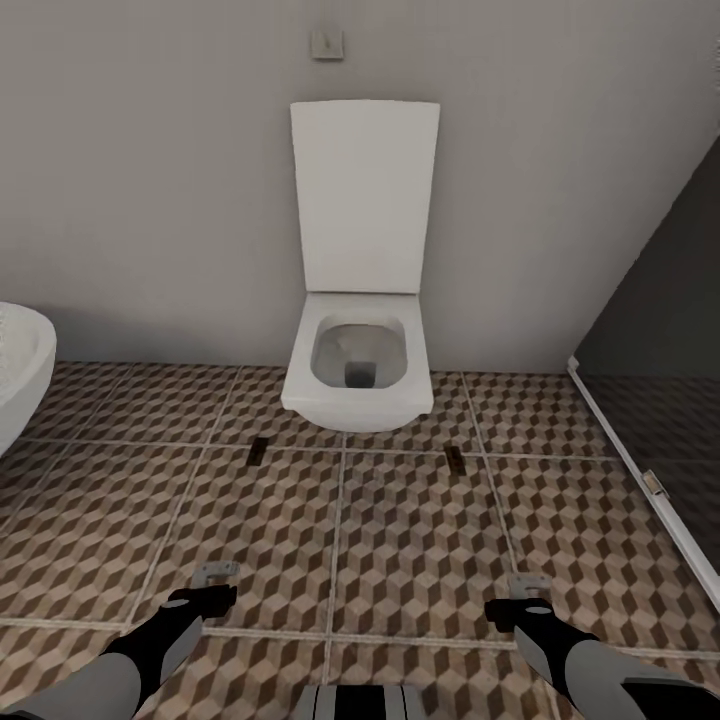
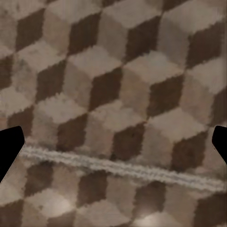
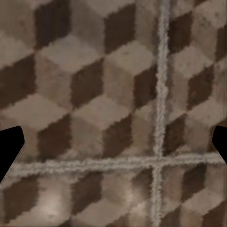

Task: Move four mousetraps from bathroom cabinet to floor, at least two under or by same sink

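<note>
1. We are facing a white toilet [image 1: 357, 360] at the centre of the head view, with the patterned bathroom floor [image 1: 400, 540] spreading across the lower half.
2. Two small dark flat things, perhaps mousetraps, are lying on the floor, one [image 1: 257, 452] just left of the toilet base and one [image 1: 455, 459] just right; we cannot tell for sure.
3. Our left gripper [image 1: 213, 580] and right gripper [image 1: 528, 590] are hanging low over the tiles, jaws spread wide and carrying nothing.
4. The edge of a white sink [image 1: 20, 375] is showing at far left; we are not seeing the cabinet here.
5. We judge the best move is turning slowly to face the sink, keeping both arms tucked.
</note>
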Tool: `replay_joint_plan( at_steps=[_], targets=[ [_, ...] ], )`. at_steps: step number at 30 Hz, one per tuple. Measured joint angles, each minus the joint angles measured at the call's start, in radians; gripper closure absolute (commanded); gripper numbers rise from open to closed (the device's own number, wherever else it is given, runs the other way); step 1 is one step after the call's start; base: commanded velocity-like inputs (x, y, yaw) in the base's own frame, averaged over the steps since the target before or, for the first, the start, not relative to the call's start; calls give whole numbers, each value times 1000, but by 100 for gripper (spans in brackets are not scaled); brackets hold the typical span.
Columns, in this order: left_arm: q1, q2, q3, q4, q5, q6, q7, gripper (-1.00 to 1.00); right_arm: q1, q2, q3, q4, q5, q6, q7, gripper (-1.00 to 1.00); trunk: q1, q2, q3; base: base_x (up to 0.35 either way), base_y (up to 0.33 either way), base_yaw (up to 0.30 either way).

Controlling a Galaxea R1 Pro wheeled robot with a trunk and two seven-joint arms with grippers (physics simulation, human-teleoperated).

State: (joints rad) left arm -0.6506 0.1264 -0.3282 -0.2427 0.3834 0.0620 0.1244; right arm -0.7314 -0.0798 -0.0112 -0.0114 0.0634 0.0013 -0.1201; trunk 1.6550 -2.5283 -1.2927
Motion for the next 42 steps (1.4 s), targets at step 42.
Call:
replay_joint_plan(
  at_steps=[42],
  targets=[
    [0,0,-1,-1,0,-5,0,-100,0,-2,0,0,2,0,0,-100,-13,7,108,0,0,0]
  ],
)
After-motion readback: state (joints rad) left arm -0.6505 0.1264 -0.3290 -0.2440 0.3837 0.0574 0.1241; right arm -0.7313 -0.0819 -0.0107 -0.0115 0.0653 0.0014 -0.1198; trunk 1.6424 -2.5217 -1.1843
